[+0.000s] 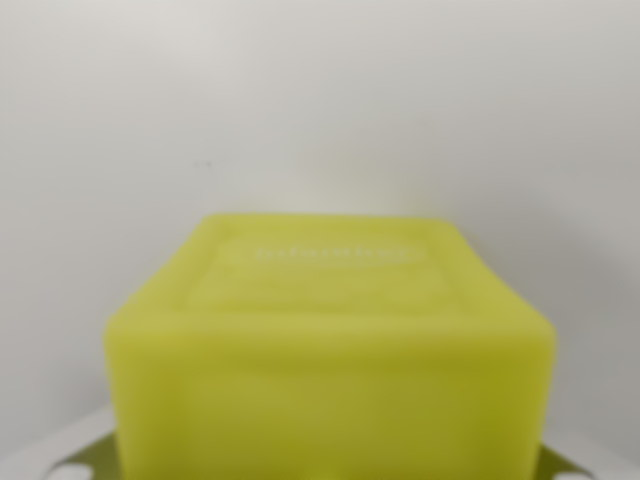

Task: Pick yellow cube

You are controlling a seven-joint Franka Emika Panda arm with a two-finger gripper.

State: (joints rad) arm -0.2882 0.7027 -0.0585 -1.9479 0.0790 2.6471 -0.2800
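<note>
- Wrist view: yellow cube [330, 350] fills the lower centre of the frame, very close to the camera and out of focus. Top face and near face both show; top face carries a faint raised rectangular border and an unreadable embossed line.
- Wrist view: behind and around the cube, only a plain pale surface [320, 100], evenly lit. Cannot tell whether this is the worktop or a wall, nor whether the cube rests on something or hangs lifted.
- Wrist view: at both bottom corners, pale rounded shapes with yellowish tint, just beside the cube's lower edges. Possibly parts of the end effector; too blurred to confirm.
- End effector state: fingers not clearly visible, so I cannot tell if they are apart, together or clamped on the cube.
- Judgement: the cube's closeness and centring suggest the grasp stage, either about to close or already held.
- Risk: if the grip sits low or off-centre, the cube could rotate or slip out on lift.
- Risk: smooth, slightly rounded edges may give poor friction under light clamping force.
- Risk: with focus lost at this range, misalignment would go unnoticed from this view alone.
</note>
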